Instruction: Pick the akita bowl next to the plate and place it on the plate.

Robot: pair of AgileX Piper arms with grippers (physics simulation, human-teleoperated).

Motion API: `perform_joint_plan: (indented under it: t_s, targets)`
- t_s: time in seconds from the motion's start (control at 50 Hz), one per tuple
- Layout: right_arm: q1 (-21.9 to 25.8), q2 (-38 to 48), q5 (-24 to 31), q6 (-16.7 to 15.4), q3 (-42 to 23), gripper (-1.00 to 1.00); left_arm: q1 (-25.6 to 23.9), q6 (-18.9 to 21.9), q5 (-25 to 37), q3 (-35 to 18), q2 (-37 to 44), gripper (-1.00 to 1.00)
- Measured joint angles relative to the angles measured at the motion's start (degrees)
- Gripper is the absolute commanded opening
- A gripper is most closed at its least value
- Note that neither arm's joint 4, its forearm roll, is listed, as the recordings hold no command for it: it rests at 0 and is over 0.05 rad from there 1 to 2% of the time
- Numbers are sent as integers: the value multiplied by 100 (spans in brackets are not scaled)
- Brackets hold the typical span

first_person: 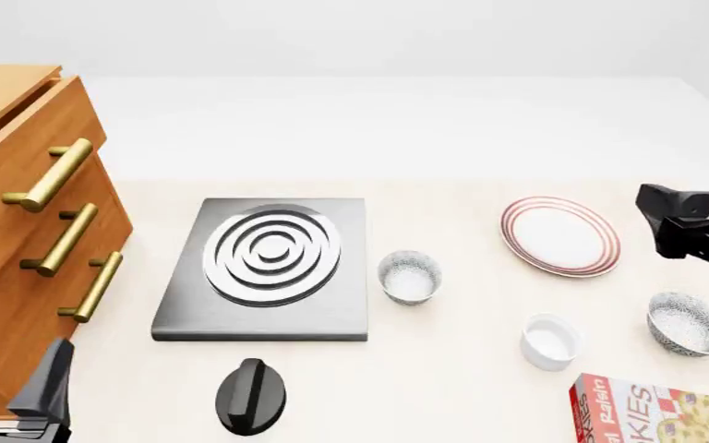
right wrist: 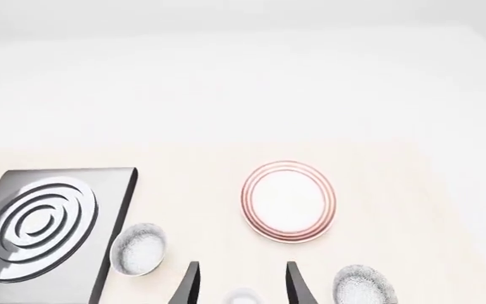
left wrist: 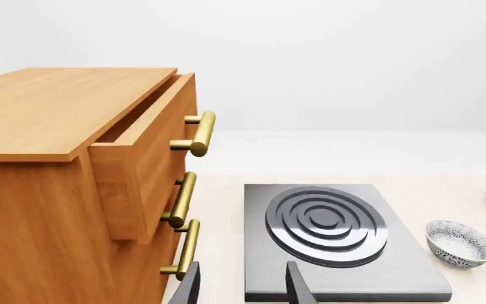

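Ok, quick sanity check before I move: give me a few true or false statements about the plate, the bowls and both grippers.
1. The plate is bare. True.
2. The right gripper grips a bowl. False: it is open and holds nothing.
3. Two speckled bowls are on the table. True: one by the stove burner, one at the right.
4. The white ramekin sits on the plate. False: it is on the table.
5. The left gripper is open. True.

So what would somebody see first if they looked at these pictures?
Probably the grey square stove burner with silver rings, lying left of the middle. To its left stands the big orange wooden drawer cabinet with gold handles, and to the right lies the round white plate with pink rings.
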Motion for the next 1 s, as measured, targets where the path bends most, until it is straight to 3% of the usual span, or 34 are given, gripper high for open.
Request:
perform_joint_plan:
  t_s: [0.4, 1.0]
  targets:
    - [-458, 520, 46, -144, -32, 100, 0, 0, 0, 0, 0, 100]
    - [-1132, 1266, -716, -460, 343, 100, 0, 0, 0, 0, 0, 100]
